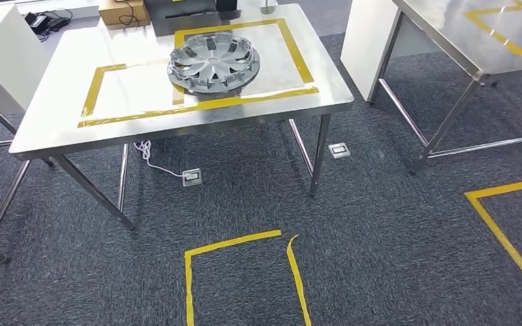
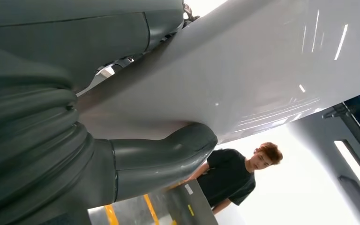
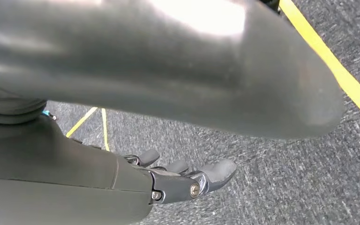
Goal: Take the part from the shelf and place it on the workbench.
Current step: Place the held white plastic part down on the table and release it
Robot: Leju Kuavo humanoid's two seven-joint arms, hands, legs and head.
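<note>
Left wrist view puts my left hand point(image 2: 122, 164) low at my side, thumb lying along a pale smooth panel point(image 2: 243, 70). My fingers are hidden behind it, so I cannot tell whether that hand is clenched or slack. A person point(image 2: 229, 180) in a dark shirt stands beyond the thumb, well apart.

From the head view, the part, a grey wheel cover point(image 1: 213, 62), sits face up on the steel table point(image 1: 54, 132), well ahead of both hands and higher than they hang. It lies inside the yellow taped frame point(image 1: 204, 104) and overlaps the strip that splits the frame in two. I cannot say whether this table counts as the shelf or the workbench. A second steel table point(image 1: 442, 41) with its own tape marks stands further toward my right hand's side.

My right hand point(image 3: 183, 180) hangs released over the dark carpet point(image 3: 286, 178), fingers stretched out and apart with nothing in them, and a yellow floor strip point(image 3: 330, 58) is nearby.

If the lift is mine to do, I should first step up to the taped square on the floor point(image 1: 245, 244), just ahead of both hands. Then I'd raise both arms and take the wide, shallow rim from opposite sides. One hand alone would likely tip it, and the smooth plastic may slip on a light hold.
</note>
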